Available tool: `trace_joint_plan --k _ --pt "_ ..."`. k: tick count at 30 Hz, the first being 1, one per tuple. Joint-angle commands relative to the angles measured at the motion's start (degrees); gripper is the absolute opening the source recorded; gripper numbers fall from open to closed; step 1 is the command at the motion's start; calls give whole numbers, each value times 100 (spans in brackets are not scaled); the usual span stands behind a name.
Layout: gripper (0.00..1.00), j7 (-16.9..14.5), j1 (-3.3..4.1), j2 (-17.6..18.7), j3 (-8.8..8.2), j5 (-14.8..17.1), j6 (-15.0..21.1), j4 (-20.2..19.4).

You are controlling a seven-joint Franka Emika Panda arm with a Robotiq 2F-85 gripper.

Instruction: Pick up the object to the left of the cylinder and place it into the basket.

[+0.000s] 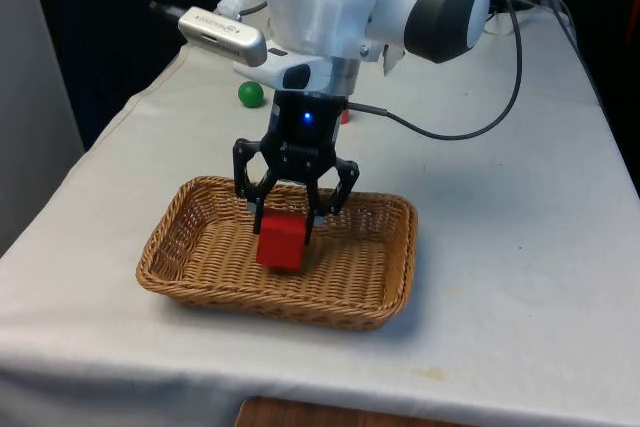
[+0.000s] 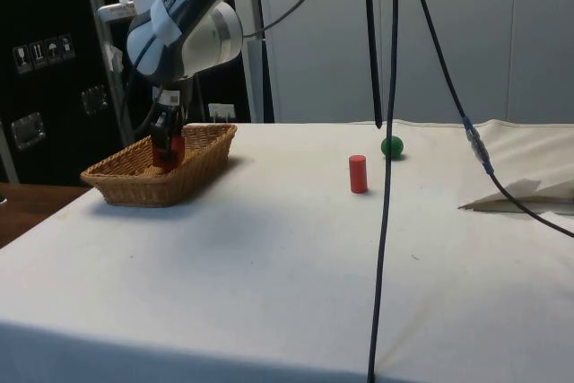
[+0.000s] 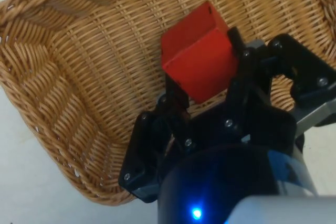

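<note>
Two black fingers (image 3: 176, 95) close on opposite sides of a red block (image 3: 198, 65), and the gripper (image 1: 285, 215) holds it tilted, low inside the wicker basket (image 1: 190, 277); whether the block's lower edge touches the woven floor cannot be told. In the wrist view the block sits between the finger pads with the weave right behind it and the braided rim curving past toward the frame's upper left. In the front view the basket lies in the lower middle of the frame, the block near its centre, and the white arm (image 1: 320, 7) comes down from the upper middle. A green ball (image 1: 250, 94) rests on the white cloth (image 1: 520, 277) in the upper left of that frame, well apart from the basket. In the side view the basket (image 2: 134, 187) sits at middle left with the gripper (image 2: 164, 145) reaching into it, while a red cylinder (image 2: 358, 174) stands upright near the frame's centre and the green ball (image 2: 392, 147) lies just beyond it, slightly to the right. Black cables (image 2: 387, 177) hang down through the middle of the side view.
</note>
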Motion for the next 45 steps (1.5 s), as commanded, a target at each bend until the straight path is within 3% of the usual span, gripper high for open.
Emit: trace_joint_plan --k 1,4,7,9,10,13,14,15,23,30,31,35,39,40,41,45 --pt "0 0 0 6 0 6 6 0" --pt "0 0 0 6 0 0 0 0" --pt "7 0 0 6 0 0 0 0" --pt "25 0 0 6 0 0 0 0" --pt "45 0 0 6 -6 0 0 0" --pt "76 0 0 6 -6 0 -6 0" --pt "92 0 0 6 -6 0 -6 0" --pt "99 0 6 0 -6 0 -6 0" --pt "100 0 6 0 -6 0 -6 -6" --pt "100 11 132 -206 -160 -17 -103 -92" --pt "100 11 97 -143 -138 0 -97 -23" --pt "100 6 241 -395 -281 -29 -160 -206" --pt "100 6 315 -550 -355 -46 -195 -309" --pt "100 -6 281 -510 -315 -6 -166 -264" --pt "100 6 355 -625 -395 -57 -218 -361" --pt "100 6 441 -768 -476 -52 -281 -476"
